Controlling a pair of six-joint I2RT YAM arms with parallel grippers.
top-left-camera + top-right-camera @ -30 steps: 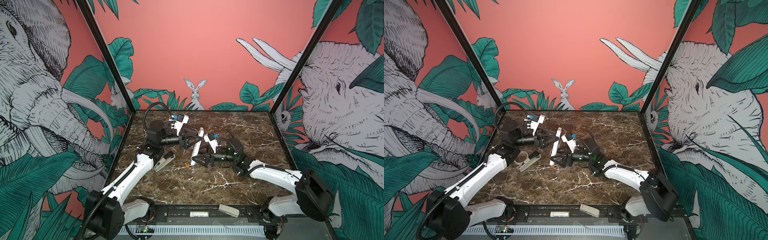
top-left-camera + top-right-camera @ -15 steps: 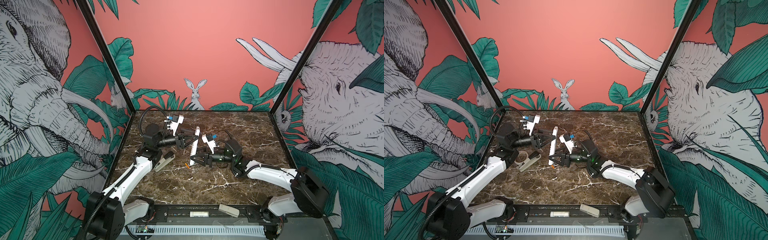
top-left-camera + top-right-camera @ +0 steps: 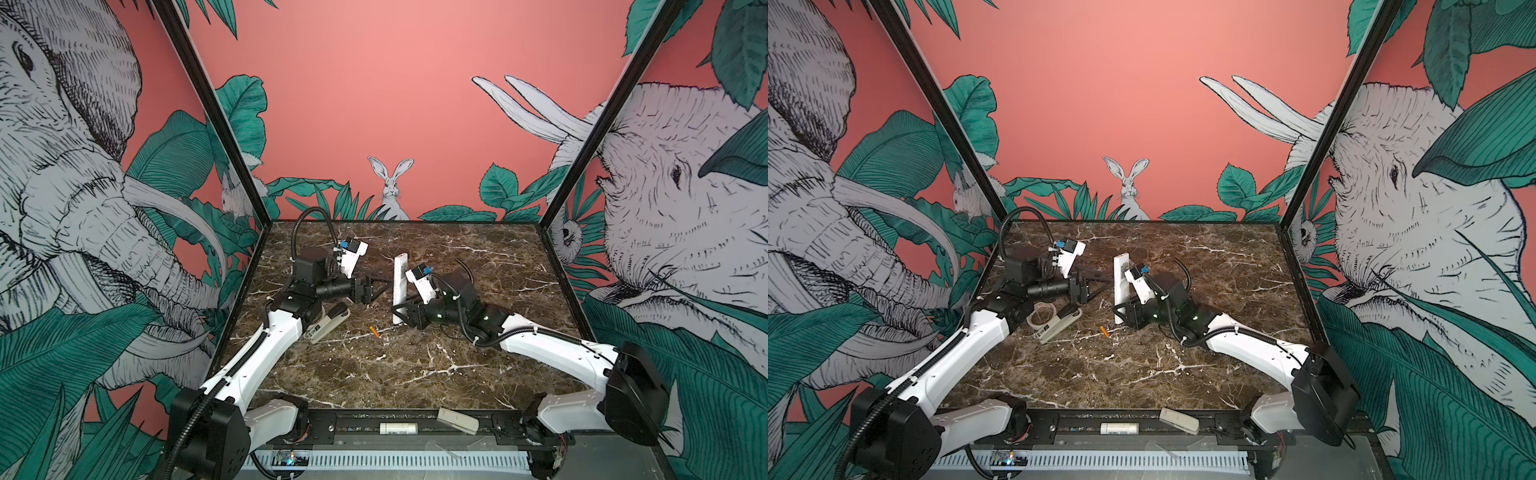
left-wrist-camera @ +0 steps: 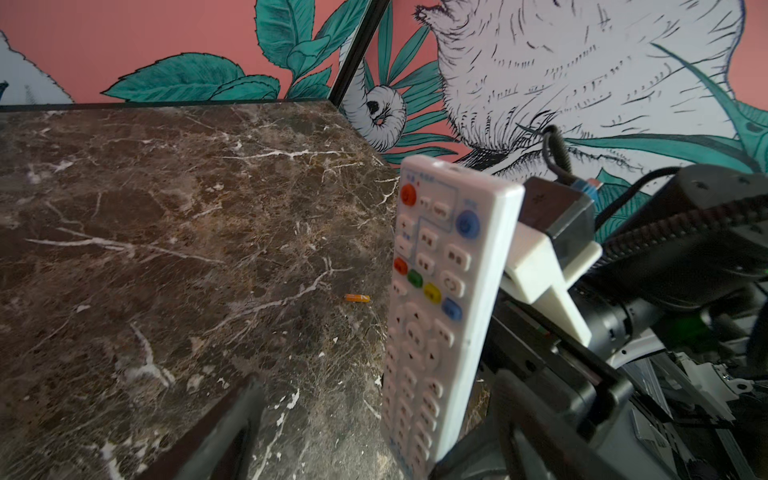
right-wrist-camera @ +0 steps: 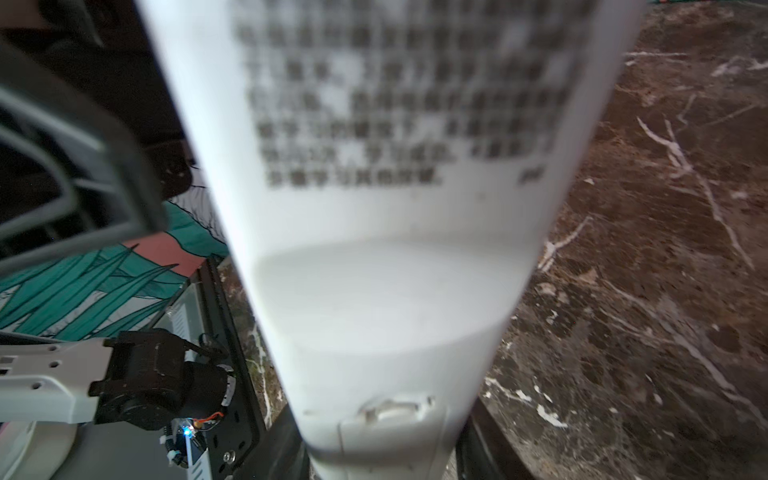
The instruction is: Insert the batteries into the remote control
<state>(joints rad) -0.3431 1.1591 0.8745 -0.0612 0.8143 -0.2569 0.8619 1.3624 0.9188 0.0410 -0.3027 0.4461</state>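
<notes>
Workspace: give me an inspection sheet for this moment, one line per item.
Surface: brown marble tabletop.
Job's things: remote control upright, buttons facing left arm; one battery lying beside it; second not seen.
Clutter: stapler; pale ring; white cylinder and grey block on front rail.
Grippers: left gripper open, fingers near remote; right gripper shut on remote's lower end.
Cables: black hoses looped over both wrists.
Surroundings: jungle-print walls.

- Robot test booth in a lab, not a lived-in room.
- Wall panels (image 3: 374,83) carry a printed jungle mural: elephant (image 3: 83,187), rabbit (image 3: 390,183), green leaves.
- Black frame posts (image 3: 212,112) stand at the corners.
- A marble-pattern tabletop (image 3: 374,374) forms the floor.
- A left arm (image 3: 270,345) and a right arm (image 3: 552,353), both white and black, are mounted at a black rail (image 3: 353,417) along the front edge.
- Below the rail: a slotted cable duct (image 3: 415,459) and a bare circuit board (image 3: 286,457) with lit lights.
</notes>
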